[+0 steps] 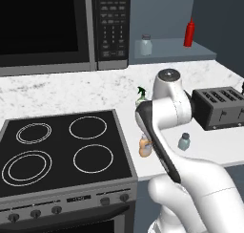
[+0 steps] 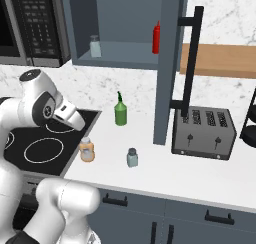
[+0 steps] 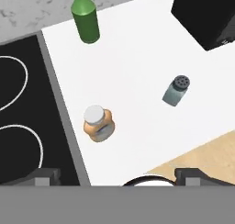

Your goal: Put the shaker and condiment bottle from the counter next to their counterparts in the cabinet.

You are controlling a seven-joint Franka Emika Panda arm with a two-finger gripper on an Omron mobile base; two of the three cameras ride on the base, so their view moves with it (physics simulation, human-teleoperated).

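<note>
I am looking down along my gripper at the white counter; its two dark fingertips sit far apart at the bottom of the hand view, spread wide and holding nothing.

The condiment bottle, orange with a pale cap, stands just beside the edge where the counter meets the black stove — close to that seam, but still on white. The shaker stands to its right, well apart from it, with bare counter all round. Behind them a green bottle stands near the back wall, and the dark toaster fills the far right corner. The counter's front edge runs close below both small items.

From the right base view, the cabinet hangs open above the counter. On its shelf a second shaker stands to the left and a red squeeze bottle to the right, with open shelf between them. The cabinet door juts forward — next to the toaster.
</note>
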